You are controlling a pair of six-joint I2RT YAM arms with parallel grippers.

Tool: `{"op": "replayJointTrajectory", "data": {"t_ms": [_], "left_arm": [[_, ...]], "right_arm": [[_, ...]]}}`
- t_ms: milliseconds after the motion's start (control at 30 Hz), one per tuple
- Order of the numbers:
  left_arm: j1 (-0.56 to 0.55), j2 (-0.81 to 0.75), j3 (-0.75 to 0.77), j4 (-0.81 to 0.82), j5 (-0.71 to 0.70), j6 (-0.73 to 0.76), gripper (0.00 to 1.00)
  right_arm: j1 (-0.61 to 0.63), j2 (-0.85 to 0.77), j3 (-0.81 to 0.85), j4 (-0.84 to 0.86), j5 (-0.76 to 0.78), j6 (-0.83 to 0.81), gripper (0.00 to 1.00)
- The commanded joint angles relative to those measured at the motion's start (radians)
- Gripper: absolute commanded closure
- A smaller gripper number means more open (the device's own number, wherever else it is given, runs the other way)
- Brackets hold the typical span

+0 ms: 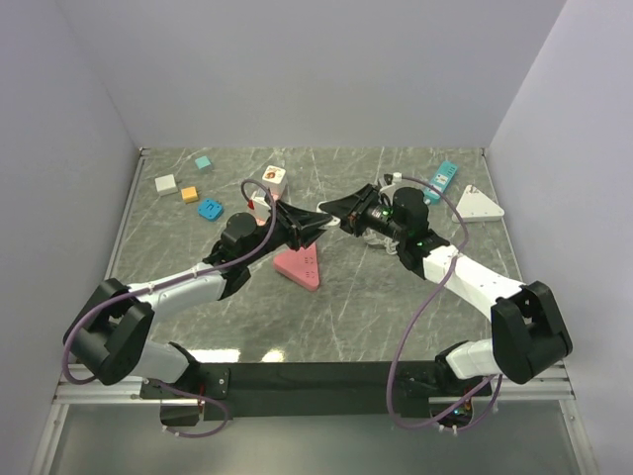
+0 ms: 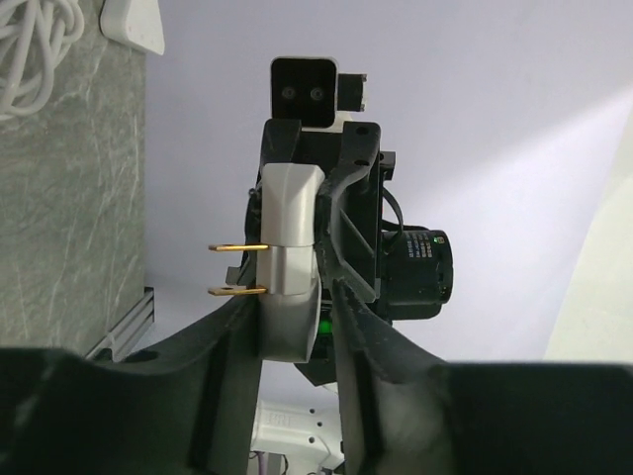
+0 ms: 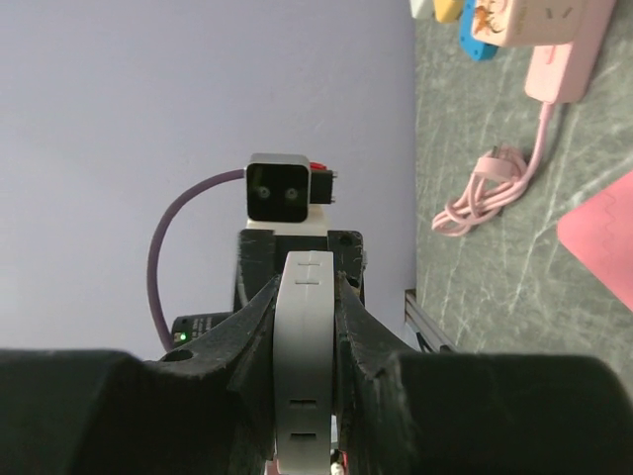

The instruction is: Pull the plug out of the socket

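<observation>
**Fingers of both arms around the white plug assembly in mid-air**

Closest to the lens in the left wrist view, the left gripper (image 2: 295, 302) has its 2 dark fingers (image 2: 232, 356) closing on the white plug (image 2: 292, 213). The plug's 2 brass prongs (image 2: 237, 247) stick out sideways, bare. In the right wrist view the right gripper (image 3: 307, 297) is closed hard on a narrow white piece with slots on its near face, which I take for the socket (image 3: 305, 346). From above, the 2 grippers meet tip to tip over the middle of the table (image 1: 346, 317), with the work raised off it. Whether plug and socket are apart or mated I cannot tell, though the bare prongs suggest little or nothing is holding.

To do the pull well, I would keep both clamps firm, hold 1 arm fixed and draw the other straight along the prong line. Any twist or rocking could bend the brass or slip a pad.

No bin, tray or box shows. The pink wedge (image 1: 300, 265), white wedge (image 1: 480, 205) and small coloured blocks (image 1: 210, 209) lie loose on the tabletop.
</observation>
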Motion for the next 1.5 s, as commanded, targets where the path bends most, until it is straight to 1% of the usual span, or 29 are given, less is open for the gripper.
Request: {"op": "replayJointTrajectory", "data": {"t_ms": [0, 33, 133, 167, 233, 267, 333, 367, 467, 533, 600, 633, 667, 700, 733, 767, 800, 833, 867, 933, 967, 1067, 1100, 1133, 1200, 1300, 1367, 1433, 1467], "left_arm": [[-0.010, -0.025, 0.019, 0.095, 0.019, 0.005, 0.66], [-0.008, -0.025, 0.016, 0.095, 0.019, 0.006, 0.70], [-0.005, -0.026, 0.011, 0.087, 0.028, 0.011, 0.93], [-0.002, -0.028, 0.010, 0.087, 0.030, 0.009, 1.00], [0.004, -0.035, 0.005, 0.077, 0.036, 0.020, 1.00], [0.013, -0.040, 0.006, 0.040, 0.037, 0.029, 1.00], [0.027, -0.058, 0.016, -0.017, 0.053, 0.064, 1.00], [0.044, -0.063, 0.023, -0.087, 0.060, 0.078, 1.00], [0.071, -0.089, 0.065, -0.213, 0.092, 0.159, 1.00], [0.116, -0.117, 0.083, -0.313, 0.106, 0.216, 1.00], [0.197, -0.146, 0.091, -0.403, 0.131, 0.265, 1.00], [0.231, -0.149, 0.092, -0.419, 0.143, 0.282, 1.00], [0.304, -0.146, 0.097, -0.430, 0.154, 0.303, 1.00], [0.340, -0.125, 0.112, -0.484, 0.181, 0.366, 1.00], [0.378, -0.102, 0.165, -0.524, 0.192, 0.408, 1.00], [0.448, -0.076, 0.201, -0.563, 0.204, 0.455, 1.00], [0.484, -0.013, 0.239, -0.607, 0.211, 0.547, 1.00], [0.516, 0.022, 0.317, -0.671, 0.214, 0.581, 1.00], [0.583, 0.058, 0.350, -0.686, 0.223, 0.607, 1.00], [0.640, 0.162, 0.457, -0.721, 0.225, 0.658, 1.00], [0.695, 0.202, 0.497, -0.727, 0.223, 0.672, 1.00], [0.774, 0.368, 0.670, -0.801, 0.206, 0.707, 1.00], [0.788, 0.453, 0.710, -0.812, 0.206, 0.709, 1.00], [0.802, 0.493, 0.783, -0.821, 0.206, 0.710, 1.00], [0.834, 0.597, 0.853, -0.856, 0.200, 0.710, 1.00], [0.872, 0.699, 0.936, -0.861, 0.200, 0.698, 0.99], [0.897, 0.744, 0.990, -0.867, 0.197, 0.696, 0.92], [0.912, 0.802, 1.040, -0.891, 0.205, 0.690, 0.81], [0.923, 0.817, 1.057, -0.901, 0.208, 0.690, 0.64]], "right_arm": [[0.015, 0.006, 0.031, 0.041, -0.019, -0.004, 1.00], [0.015, 0.005, 0.034, 0.038, -0.022, -0.006, 0.99], [0.016, 0.002, 0.037, 0.033, -0.027, -0.003, 0.88], [0.015, 0.002, 0.040, 0.027, -0.030, -0.003, 0.74], [0.009, 0.001, 0.047, 0.010, -0.036, -0.006, 0.55], [0.007, 0.001, 0.056, -0.010, -0.039, -0.007, 0.34], [-0.003, -0.005, 0.068, -0.045, -0.044, -0.010, 0.15], [-0.026, -0.013, 0.076, -0.103, -0.042, -0.021, 0.10], [-0.103, -0.099, 0.032, -0.187, 0.017, -0.038, 0.09], [-0.154, -0.175, 0.011, -0.244, 0.068, -0.070, 0.08], [-0.221, -0.215, -0.006, -0.327, 0.083, -0.104, 0.07], [-0.238, -0.228, -0.006, -0.353, 0.082, -0.165, 0.06], [-0.250, -0.222, 0.023, -0.420, 0.053, -0.212, 0.06], [-0.252, -0.206, 0.049, -0.469, 0.033, -0.267, 0.06], [-0.244, -0.156, 0.080, -0.523, 0.018, -0.393, 0.05], [-0.234, -0.128, 0.138, -0.638, -0.014, -0.450, 0.05], [-0.203, -0.099, 0.164, -0.695, -0.019, -0.505, 0.05], [-0.186, -0.050, 0.187, -0.755, -0.012, -0.606, 0.05], [-0.165, -0.036, 0.220, -0.848, 0.022, -0.650, 0.05], [-0.076, -0.040, 0.232, -0.899, 0.152, -0.732, 0.04], [-0.039, -0.045, 0.226, -0.903, 0.169, -0.746, 0.04], [0.104, -0.024, 0.267, -0.941, 0.240, -0.783, 0.03], [0.139, -0.008, 0.287, -0.959, 0.267, -0.791, 0.03], [0.176, 0.025, 0.304, -0.974, 0.315, -0.802, 0.03], [0.254, 0.061, 0.347, -1.004, 0.346, -0.809, 0.03], [0.335, 0.122, 0.407, -1.039, 0.381, -0.820, 0.02], [0.392, 0.186, 0.479, -1.103, 0.445, -0.840, 0.02], [0.418, 0.252, 0.528, -1.140, 0.484, -0.863, 0.02], [0.432, 0.274, 0.580, -1.174, 0.542, -0.869, 0.02]]}}
